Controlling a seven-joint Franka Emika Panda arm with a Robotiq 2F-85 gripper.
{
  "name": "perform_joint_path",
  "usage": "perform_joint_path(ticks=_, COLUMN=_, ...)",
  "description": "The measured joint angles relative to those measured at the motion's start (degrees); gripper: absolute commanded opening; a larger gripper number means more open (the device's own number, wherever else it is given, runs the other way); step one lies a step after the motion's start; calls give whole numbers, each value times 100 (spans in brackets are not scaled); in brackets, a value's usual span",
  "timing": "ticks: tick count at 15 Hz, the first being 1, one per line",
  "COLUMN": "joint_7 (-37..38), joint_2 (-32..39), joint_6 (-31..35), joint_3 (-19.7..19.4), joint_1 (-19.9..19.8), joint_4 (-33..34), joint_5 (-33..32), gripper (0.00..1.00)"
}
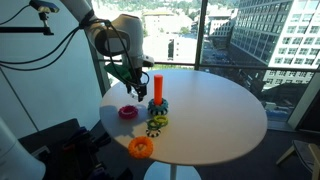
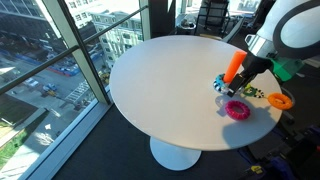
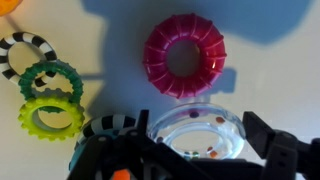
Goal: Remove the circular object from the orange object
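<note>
We read the round table as a smooth, matt white top that shows soft shadows and no glare. In the wrist view, the magenta ring at upper centre looks like glossy, ribbed plastic, with bright highlights along its ridges. The teal-green ring at the left looks like plastic too, with a bumpy rim and a duller sheen. The yellow-green ring below it has the same knobbly finish. The black-and-white striped ring looks smooth. At lower centre, a clear ring is transparent and shiny, with small beads inside. The orange peg looks like smooth plastic with a satin finish.
</note>
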Motion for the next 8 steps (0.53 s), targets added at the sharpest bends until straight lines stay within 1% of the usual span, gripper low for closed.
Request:
perform_joint_path(ticks=5, joint_7=6, joint_2=321, joint_6=166, joint_3=123, joint_1=-77, joint_4=34, joint_5=-273, gripper=67)
perform_joint_path(ticks=8, joint_7=53, joint_2=458, joint_6=336, joint_3=193, joint_1=-78, joint_4=39, joint_5=-553, gripper=67)
